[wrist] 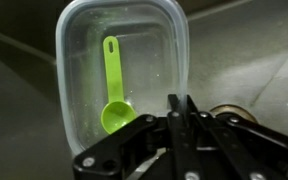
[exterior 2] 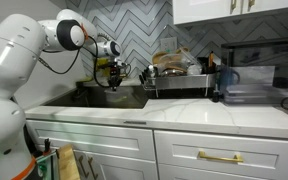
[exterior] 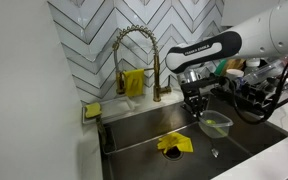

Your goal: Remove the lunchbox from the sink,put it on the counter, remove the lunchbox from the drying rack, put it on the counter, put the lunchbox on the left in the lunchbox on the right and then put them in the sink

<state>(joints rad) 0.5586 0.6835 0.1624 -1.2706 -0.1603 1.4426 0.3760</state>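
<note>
A clear plastic lunchbox (wrist: 124,60) with a green measuring spoon (wrist: 114,95) inside fills the wrist view. My gripper (wrist: 181,108) is shut on its near rim, the wall pinched between the two fingers. In an exterior view the lunchbox (exterior: 216,124) hangs tilted from the gripper (exterior: 198,110) over the steel sink (exterior: 144,128), above the basin floor. In an exterior view the gripper (exterior 2: 114,78) sits low over the sink, left of the silver drying rack (exterior 2: 179,82) on the white counter (exterior 2: 224,115). The rack's contents are too small to make out.
A brass spring faucet (exterior: 136,45) rises behind the basin with a yellow cloth (exterior: 134,82) hung on it. A yellow rag (exterior: 174,143) lies on the sink floor near the drain (exterior: 215,153). A sponge (exterior: 92,110) sits on the sink's back corner. Cables hang from my arm.
</note>
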